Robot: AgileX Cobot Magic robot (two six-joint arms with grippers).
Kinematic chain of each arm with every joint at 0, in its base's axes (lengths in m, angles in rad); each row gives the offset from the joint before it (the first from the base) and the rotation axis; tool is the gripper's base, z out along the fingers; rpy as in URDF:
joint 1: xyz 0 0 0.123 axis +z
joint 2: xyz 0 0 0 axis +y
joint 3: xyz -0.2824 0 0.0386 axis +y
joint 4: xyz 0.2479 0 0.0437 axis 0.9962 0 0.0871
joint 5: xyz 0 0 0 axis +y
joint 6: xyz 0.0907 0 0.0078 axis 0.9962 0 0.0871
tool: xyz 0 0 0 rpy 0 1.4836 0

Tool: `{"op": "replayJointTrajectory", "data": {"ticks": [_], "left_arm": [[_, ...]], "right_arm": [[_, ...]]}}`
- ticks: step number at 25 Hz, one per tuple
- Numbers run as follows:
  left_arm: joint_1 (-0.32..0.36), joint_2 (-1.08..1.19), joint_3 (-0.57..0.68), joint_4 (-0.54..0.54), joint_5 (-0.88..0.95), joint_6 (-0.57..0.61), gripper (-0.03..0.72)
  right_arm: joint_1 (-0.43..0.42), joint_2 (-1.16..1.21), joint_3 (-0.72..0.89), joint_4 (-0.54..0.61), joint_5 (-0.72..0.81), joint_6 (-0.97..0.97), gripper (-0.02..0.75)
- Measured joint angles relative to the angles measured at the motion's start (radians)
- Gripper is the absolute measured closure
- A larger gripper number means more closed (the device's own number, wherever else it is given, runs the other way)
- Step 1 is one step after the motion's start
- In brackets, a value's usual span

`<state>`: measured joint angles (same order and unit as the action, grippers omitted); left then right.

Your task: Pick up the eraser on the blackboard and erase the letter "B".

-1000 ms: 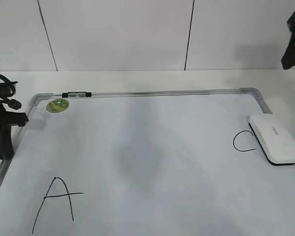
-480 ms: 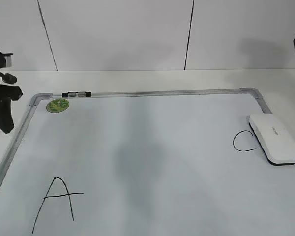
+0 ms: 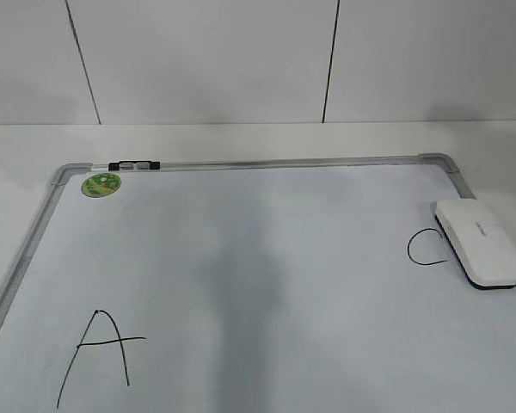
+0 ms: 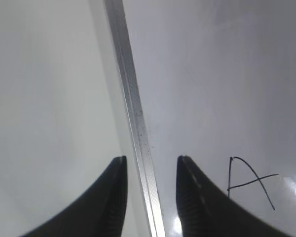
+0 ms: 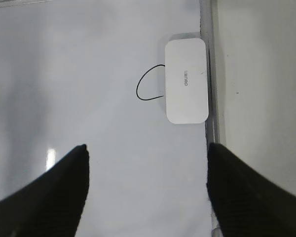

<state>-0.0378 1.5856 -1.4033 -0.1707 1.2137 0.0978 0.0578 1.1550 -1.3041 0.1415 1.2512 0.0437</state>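
Observation:
The eraser [image 3: 480, 243] lies flat on the right edge of the blackboard [image 3: 267, 232], its left side over part of a black "C" [image 3: 421, 249]. It also shows in the right wrist view [image 5: 186, 81], far ahead of my right gripper [image 5: 147, 153], which is open and empty above the board. My left gripper [image 4: 150, 163] is open and empty, its fingers on either side of the board's left frame rail [image 4: 133, 113], near a black "A" [image 4: 249, 180]. No letter "B" shows in any view. Neither arm shows in the exterior view.
A round green sticker [image 3: 101, 184] sits in the board's far left corner. A small black-and-silver piece [image 3: 133, 165] lies on the top frame rail. The "A" [image 3: 99, 353] is at the near left. A white wall stands behind the table.
Both arms have left the exterior view: the left arm rose and went off the left edge, and the right arm went off the upper right. The eraser has not moved.

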Motion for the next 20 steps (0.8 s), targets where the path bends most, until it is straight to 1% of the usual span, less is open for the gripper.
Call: {"op": "replayJointTrajectory", "data": {"ticks": [5, 10, 14, 20], "left_arm": [[0.000, -0.219, 0.114, 0.021, 0.010, 0.001, 0.434], [0.000, -0.389, 0.215, 0.041, 0.025, 0.001, 0.434], [0.000, -0.453, 0.252, 0.039, 0.028, 0.001, 0.434], [0.000, -0.535, 0.309, 0.011, 0.028, 0.001, 0.433]], "right_arm": [[0.000, -0.153, 0.102, 0.004, 0.001, 0.000, 0.148], [0.000, -0.250, 0.158, 0.039, 0.006, 0.000, 0.148], [0.000, -0.269, 0.187, 0.050, 0.007, 0.000, 0.148], [0.000, -0.292, 0.305, 0.071, 0.007, 0.000, 0.148]]}}
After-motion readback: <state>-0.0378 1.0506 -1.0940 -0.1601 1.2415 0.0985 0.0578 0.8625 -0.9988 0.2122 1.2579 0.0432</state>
